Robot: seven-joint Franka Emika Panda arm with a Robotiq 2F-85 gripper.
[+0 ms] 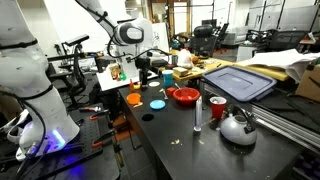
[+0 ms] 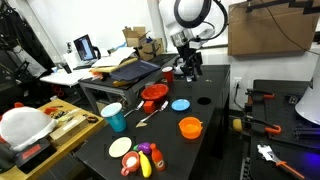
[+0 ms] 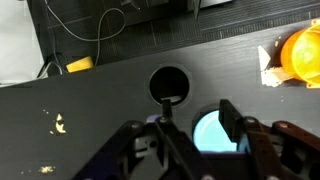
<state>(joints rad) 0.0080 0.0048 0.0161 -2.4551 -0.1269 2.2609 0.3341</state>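
Black tabletop in a cluttered lab, robot arm bent down over it. At the arm's end the pincer, hanging well above the surface. Jaws partly open, fingers well apart in the wrist view and closed on nothing.

Between them only tabletop and part of the blue plate.

Place of the pincer: just short of a round hole in the tabletop. Blue plate just beside, partly hidden behind one finger.

Left finger of the pincer: up the wrist picture, toward the hole, something pale in the hole itself.

Round about: orange cup near, red bowl beyond the blue plate. Teal cup, red cup and kettle well apart.

By the look of it, passing over the hole on the way to a grip. To do it well:
- Carry the pincer on past the hole.
- Move slowly, stopping short of the tabletop.
- Close only with both fingers evenly flanking whatever is to be gripped.
- Mind the blue plate, near enough for a finger to nudge.
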